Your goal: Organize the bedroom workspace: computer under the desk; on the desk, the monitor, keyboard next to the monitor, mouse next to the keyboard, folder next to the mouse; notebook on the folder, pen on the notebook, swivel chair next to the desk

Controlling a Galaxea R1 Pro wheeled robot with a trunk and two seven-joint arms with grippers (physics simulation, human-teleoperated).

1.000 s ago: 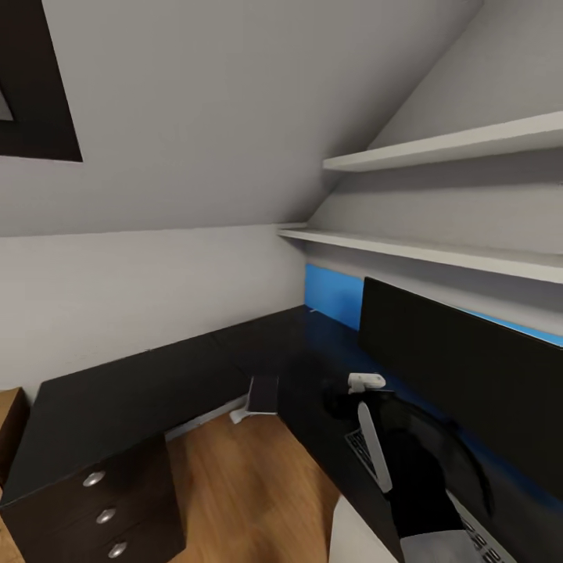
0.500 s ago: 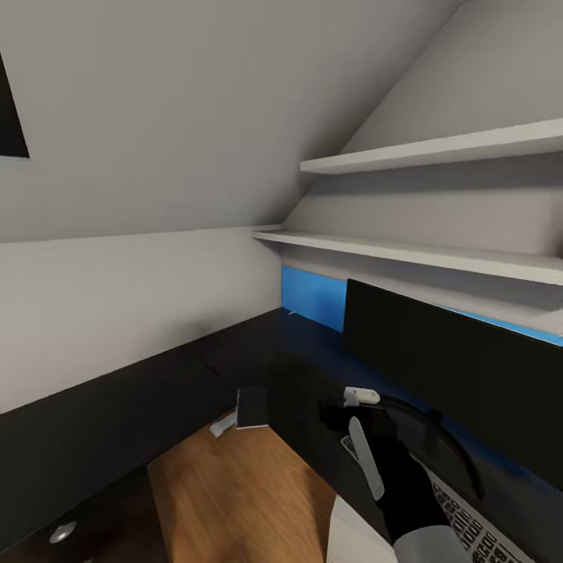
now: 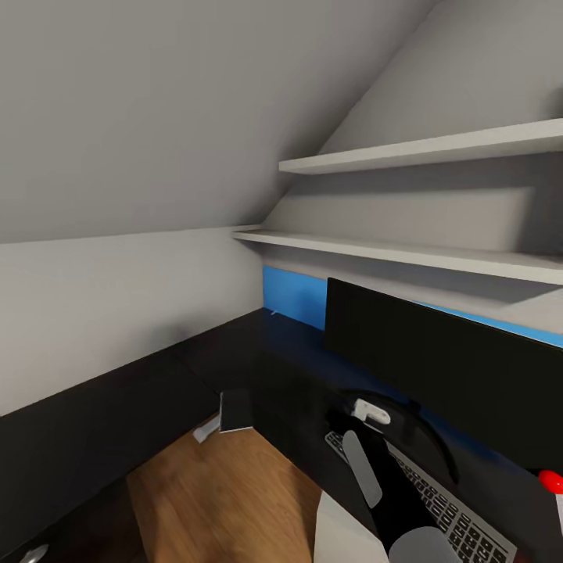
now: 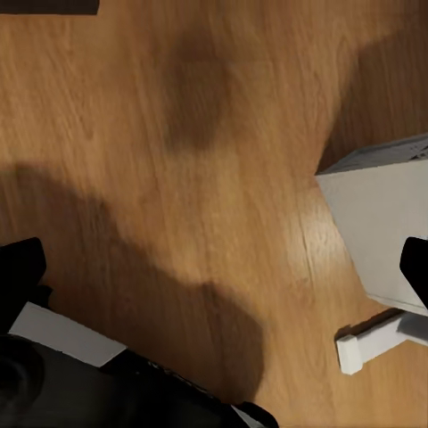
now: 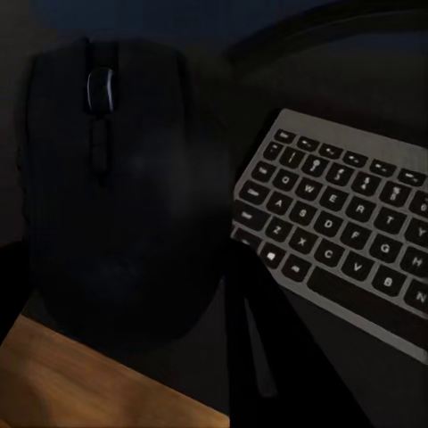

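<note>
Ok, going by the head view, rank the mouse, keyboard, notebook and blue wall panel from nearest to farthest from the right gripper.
1. mouse, just below it.
2. keyboard, beside the mouse.
3. notebook, off left at the desk edge.
4. blue wall panel, at the back wall.

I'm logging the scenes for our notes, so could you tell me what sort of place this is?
Most likely a home-office corner under a sloped attic ceiling: a black L-shaped desk carries a monitor, a keyboard and a mouse, white wall shelves hang above, and the floor is wood.
</note>
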